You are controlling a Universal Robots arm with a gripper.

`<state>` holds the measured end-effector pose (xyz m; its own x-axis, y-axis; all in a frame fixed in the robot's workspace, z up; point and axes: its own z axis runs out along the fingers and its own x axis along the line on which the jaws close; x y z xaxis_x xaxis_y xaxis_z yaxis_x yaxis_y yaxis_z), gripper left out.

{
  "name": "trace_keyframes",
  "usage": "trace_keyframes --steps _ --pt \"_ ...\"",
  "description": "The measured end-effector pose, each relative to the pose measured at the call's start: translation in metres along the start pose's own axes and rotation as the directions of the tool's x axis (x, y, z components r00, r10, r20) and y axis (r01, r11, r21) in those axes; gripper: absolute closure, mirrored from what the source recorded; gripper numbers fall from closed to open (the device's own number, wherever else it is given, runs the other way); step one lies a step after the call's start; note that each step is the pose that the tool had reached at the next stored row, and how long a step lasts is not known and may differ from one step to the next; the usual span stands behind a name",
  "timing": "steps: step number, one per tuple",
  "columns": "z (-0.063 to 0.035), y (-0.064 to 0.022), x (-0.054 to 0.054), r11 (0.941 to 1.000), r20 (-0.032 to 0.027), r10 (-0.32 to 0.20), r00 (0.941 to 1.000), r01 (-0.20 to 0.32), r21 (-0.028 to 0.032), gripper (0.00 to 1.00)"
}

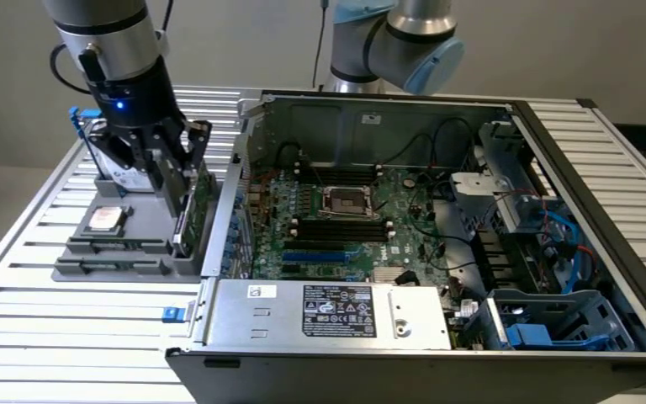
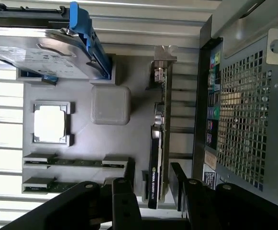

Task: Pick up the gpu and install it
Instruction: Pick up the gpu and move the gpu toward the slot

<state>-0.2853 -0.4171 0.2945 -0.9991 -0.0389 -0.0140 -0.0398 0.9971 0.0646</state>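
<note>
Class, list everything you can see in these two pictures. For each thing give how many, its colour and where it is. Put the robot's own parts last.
gpu: one, green board with dark face, standing on edge in the holder
hard drive: one, silver with white label, in the holder
processor chip: one, silvery, in a recess of the holder
holder: one, grey, on the table at the exterior view's left
computer case: one, grey and black, open, on the table
motherboard: one, green, inside the case
power supply box: one, silvery with a label, at the case's near side
table: one, silvery slats
second arm: one, grey and light blue, behind the case
gripper: one, black, open, a finger on each side of the gpu
</note>
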Motion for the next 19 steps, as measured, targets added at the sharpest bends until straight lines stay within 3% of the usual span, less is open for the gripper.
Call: trace_keyframes --steps 5,19 --pt "0.0066 -0.0004 -0.001 1.0000 0.0085 -0.001 1.0000 0.001 0.0004 0.58" --pt "0.0313 -0.0020 -0.001 1.0000 0.0204 -0.001 0.9998 0.001 0.0009 0.58"
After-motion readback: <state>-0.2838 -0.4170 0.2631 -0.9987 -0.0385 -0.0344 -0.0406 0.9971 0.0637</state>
